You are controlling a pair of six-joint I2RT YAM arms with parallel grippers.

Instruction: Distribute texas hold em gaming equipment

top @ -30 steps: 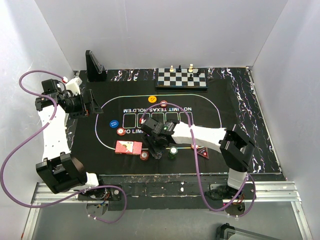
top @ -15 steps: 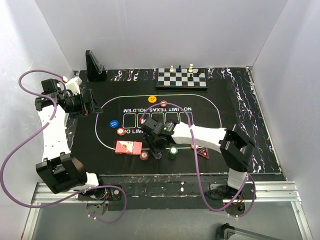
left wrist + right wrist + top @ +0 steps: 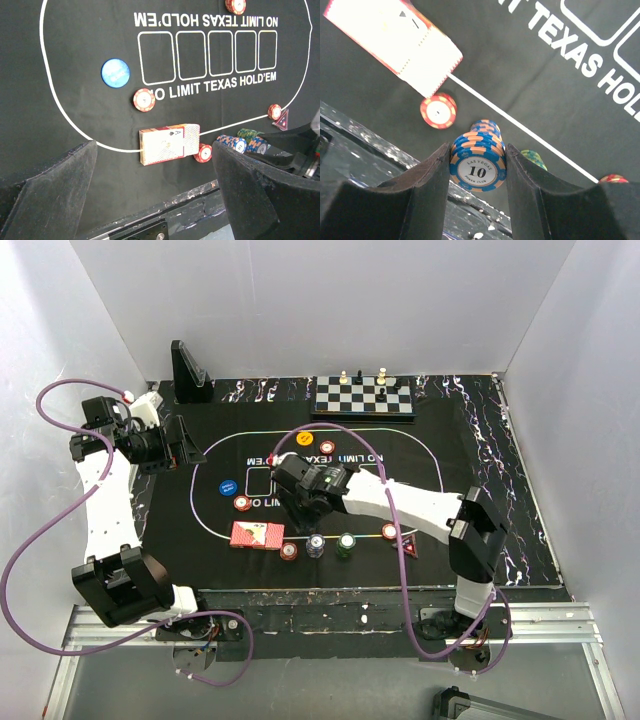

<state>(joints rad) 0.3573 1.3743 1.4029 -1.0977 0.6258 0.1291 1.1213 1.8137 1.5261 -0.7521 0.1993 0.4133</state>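
Our right pincer (image 3: 477, 150) is closed on a short stack of blue chips (image 3: 477, 170), with one finger pressing on each side. It holds this stack over a second blue stack (image 3: 316, 543), which stands on the black mat (image 3: 440, 460) a little to the right of the card deck (image 3: 257, 534). A red chip (image 3: 289, 552) lies just beside the near right corner of the deck. Further right of the deck we see the green chips (image 3: 346, 541), and then the triangular marker (image 3: 408, 546). On the far side of the deck lie a red-and-white chip (image 3: 242, 503) and a single blue chip (image 3: 228, 486). The left pincer (image 3: 154, 147) is wide open and holds nothing, well apart from the deck, on its far left side.
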